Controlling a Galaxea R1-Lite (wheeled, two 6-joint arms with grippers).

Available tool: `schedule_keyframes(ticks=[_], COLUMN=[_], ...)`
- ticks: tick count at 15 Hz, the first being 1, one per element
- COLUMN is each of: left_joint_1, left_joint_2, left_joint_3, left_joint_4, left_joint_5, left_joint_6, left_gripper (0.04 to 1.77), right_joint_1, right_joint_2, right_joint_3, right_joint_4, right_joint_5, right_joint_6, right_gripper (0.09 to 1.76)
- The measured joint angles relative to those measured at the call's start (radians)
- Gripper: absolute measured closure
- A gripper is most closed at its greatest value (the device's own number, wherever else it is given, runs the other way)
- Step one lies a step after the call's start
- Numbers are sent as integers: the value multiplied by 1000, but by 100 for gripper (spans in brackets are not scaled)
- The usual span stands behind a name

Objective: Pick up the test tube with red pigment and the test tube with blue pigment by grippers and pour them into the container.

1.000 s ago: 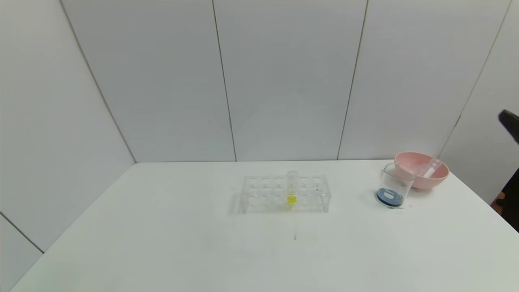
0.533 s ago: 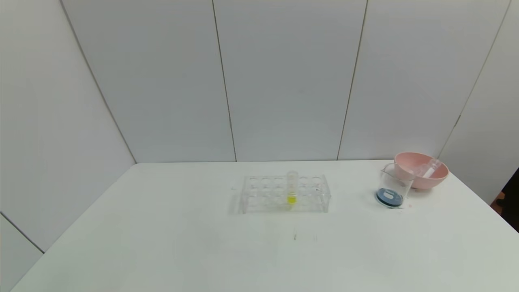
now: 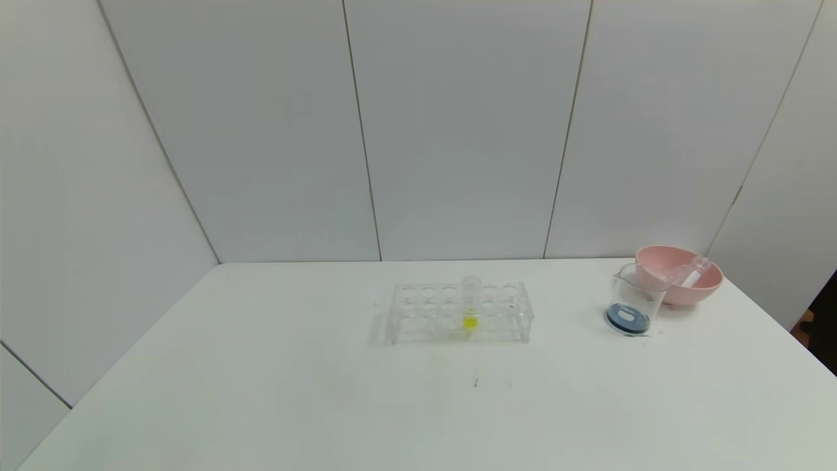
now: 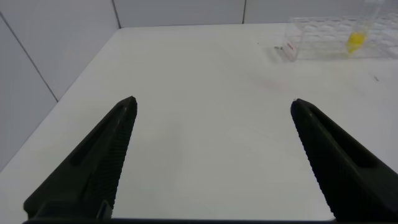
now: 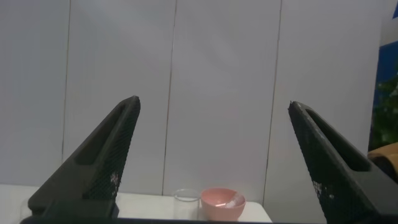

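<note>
Fingers of both grippers stand spread wide with nothing between them. Neither arm shows in the head view. The left gripper hangs over a bare stretch of the white table, and from its wrist camera the clear tube rack lies well ahead with a spot of yellow in it. The right gripper is raised and faces the grey wall panels, with the pink bowl and the container low and far off between its fingers.

Seen from the head camera, the tube rack sits at the table's centre, and one upright tube with yellow liquid stands in it; its other holes look empty. The container, a clear beaker with a spout, stands toward 3 o'clock from the rack, well apart from it, with dark blue liquid pooled at its bottom. The pink bowl touches or nearly touches the beaker at the beaker's 1 o'clock side, close to the table's back right corner. Two clear tubes lie tilted inside the bowl; I cannot tell which is the test tube with red pigment and which the test tube with blue pigment, as no colour shows in them. Nothing stands between the rack and the beaker.
</note>
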State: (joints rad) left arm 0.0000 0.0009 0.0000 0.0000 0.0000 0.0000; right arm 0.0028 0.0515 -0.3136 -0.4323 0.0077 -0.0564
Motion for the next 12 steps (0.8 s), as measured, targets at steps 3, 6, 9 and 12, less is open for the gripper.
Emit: schedule_keyframes(ticks=[3, 6, 9, 12], left_joint_1=[0, 0, 0, 0], left_joint_2=[0, 0, 0, 0], left_joint_3=[0, 0, 0, 0], left_joint_4=[0, 0, 0, 0], left_joint_5=[0, 0, 0, 0], left_joint_6=[0, 0, 0, 0], left_gripper=[5, 5, 5, 5], right_joint_1=[-1, -1, -1, -1], right_joint_2=[-42, -51, -53, -53], right_joint_3=[114, 277, 309, 311], right_joint_4=[-101, -21, 315, 446], right_joint_5=[-13, -12, -17, 1], right_joint_6=[-1, 4, -4, 7], right_gripper=[15, 15, 15, 14])
